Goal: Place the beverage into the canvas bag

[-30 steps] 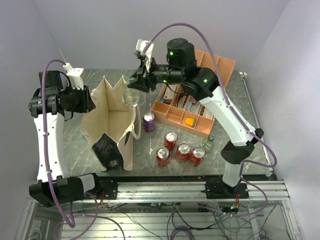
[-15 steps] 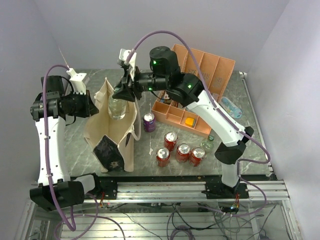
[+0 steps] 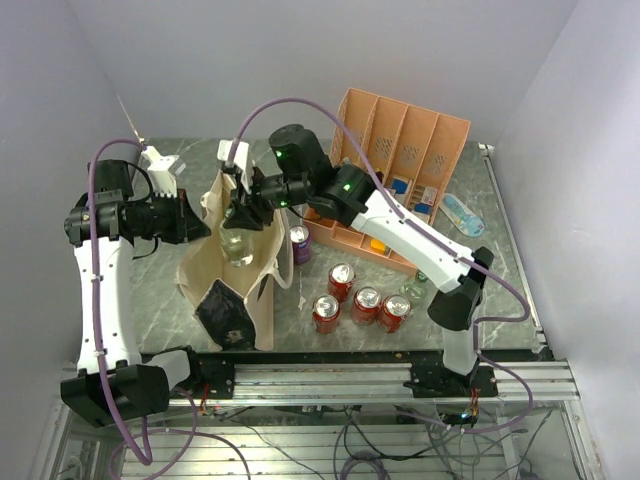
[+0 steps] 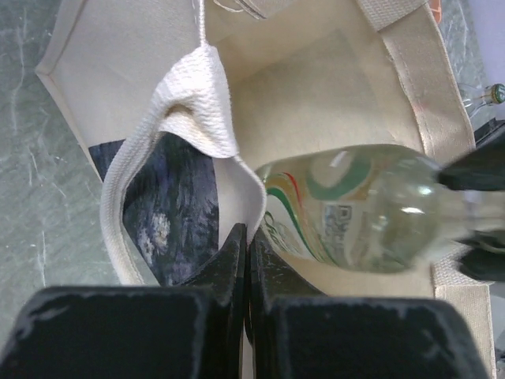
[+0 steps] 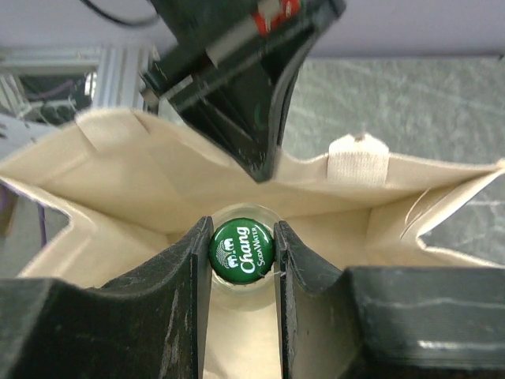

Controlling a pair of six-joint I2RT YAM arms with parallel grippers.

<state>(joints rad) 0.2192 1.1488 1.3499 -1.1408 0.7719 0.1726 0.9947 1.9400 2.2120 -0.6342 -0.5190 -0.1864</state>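
Tabletop (image 3: 160, 290) of grey marble, seen from above. At the left, the left gripper (image 3: 200, 222) has its fingers pressed together on the left rim of the canvas bag (image 3: 200, 268), pinching the cream fabric. The bag stands upright with its mouth open, and a dark mottled panel faces the near edge. Over the open mouth, the right gripper (image 3: 238, 212) points mostly sideways, to the left, its jaws clamped on the neck of the beverage (image 3: 238, 243), a clear glass bottle with a green cap printed Chang. The bottle hangs upright within the bag's mouth, fabric walls around it. Whether it touches the bottom cannot be told. Just right of the bag stands a purple can (image 3: 299, 243). Further right, four red cans (image 3: 342, 280) cluster near the front edge. Behind them sits an orange-pink organizer (image 3: 405, 140) with upright dividers.
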